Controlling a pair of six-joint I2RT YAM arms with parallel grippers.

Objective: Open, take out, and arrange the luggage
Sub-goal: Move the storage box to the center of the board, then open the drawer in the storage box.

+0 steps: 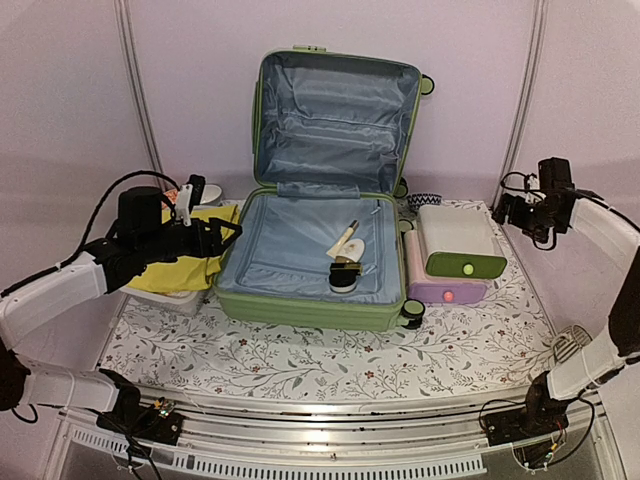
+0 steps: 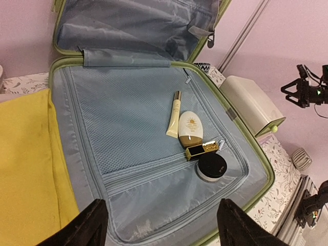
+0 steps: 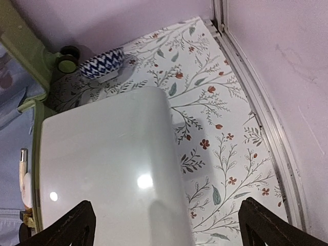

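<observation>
Fingers of left gripper (image 2: 161, 230): spread wide, empty, above the left edge of the luggage (image 1: 300, 310), beside a yellow cloth (image 2: 25, 164).
Fingers of right gripper (image 3: 171, 228): spread wide, empty, over a white box (image 3: 113, 174).
Luggage: open mid-table (image 1: 300, 365), base flat, lid upright.
Inside base: cream tube (image 2: 174, 115), sunscreen bottle (image 2: 190, 129), gold-black case (image 2: 201, 150), round black jar (image 2: 211, 167).
Box: just right of the luggage.

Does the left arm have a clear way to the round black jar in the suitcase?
Probably yes: the luggage lies open, the left hand hangs open at its edge, and nothing covers the black jar, though a gold case crowds it.
</observation>
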